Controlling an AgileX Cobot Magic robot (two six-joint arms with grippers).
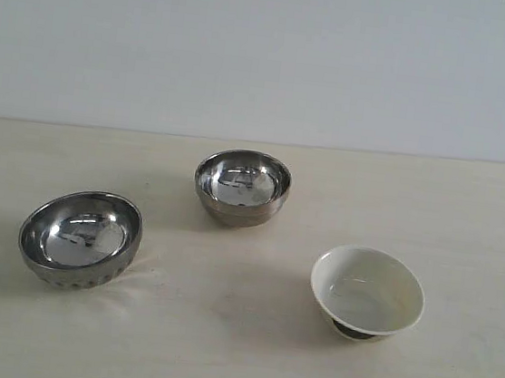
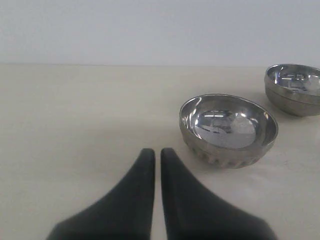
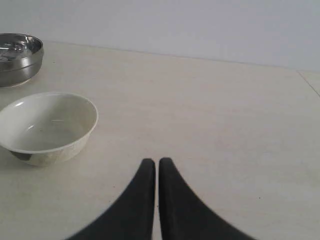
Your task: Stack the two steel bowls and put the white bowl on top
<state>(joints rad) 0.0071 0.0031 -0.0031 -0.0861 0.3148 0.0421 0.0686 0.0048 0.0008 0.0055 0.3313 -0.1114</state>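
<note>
A steel bowl with a dimpled band (image 1: pixel 80 239) (image 2: pixel 228 129) sits at the left of the table. A plain steel bowl (image 1: pixel 242 186) (image 2: pixel 293 88) (image 3: pixel 18 57) stands farther back near the middle. The white bowl (image 1: pixel 367 292) (image 3: pixel 47 126) rests upright at the right, its dark foot showing. All three stand apart and are empty. My left gripper (image 2: pixel 157 152) is shut with nothing in it, short of the dimpled bowl. Beside the white bowl, my right gripper (image 3: pixel 156 162) is also shut and holds nothing. Neither gripper shows in the exterior view.
The table (image 1: pixel 234 351) is pale wood-grain with a plain light wall (image 1: pixel 268 54) behind it. A table edge (image 3: pixel 310 82) shows far off in the right wrist view.
</note>
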